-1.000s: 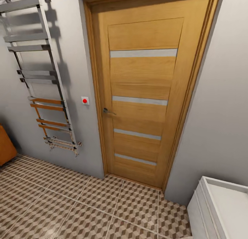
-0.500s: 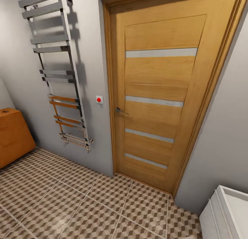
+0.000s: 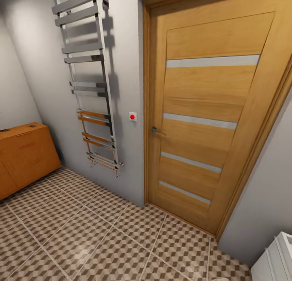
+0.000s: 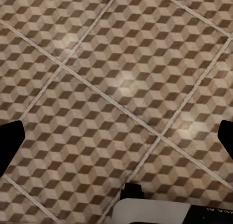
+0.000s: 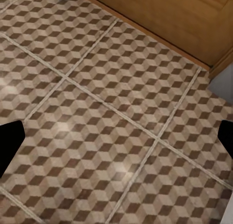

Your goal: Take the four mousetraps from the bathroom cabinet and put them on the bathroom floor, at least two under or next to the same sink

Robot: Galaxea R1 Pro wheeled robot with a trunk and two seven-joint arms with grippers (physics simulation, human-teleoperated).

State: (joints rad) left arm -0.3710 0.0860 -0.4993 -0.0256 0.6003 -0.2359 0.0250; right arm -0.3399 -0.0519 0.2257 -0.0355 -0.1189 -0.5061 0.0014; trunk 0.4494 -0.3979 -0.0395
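Left gripper [image 4: 116, 136] spread wide, nothing between its dark fingertips [image 4: 9, 144], hanging over the brown, beige and white cube-patterned tile floor [image 4: 121, 78]. Right gripper [image 5: 116, 136] likewise spread and bare above the same tiles, near the slatted oak door [image 3: 207, 110]. Further left: chrome ladder towel rail [image 3: 91, 86], then the orange-brown wooden drawer cabinet [image 3: 24, 153] against the grey wall.
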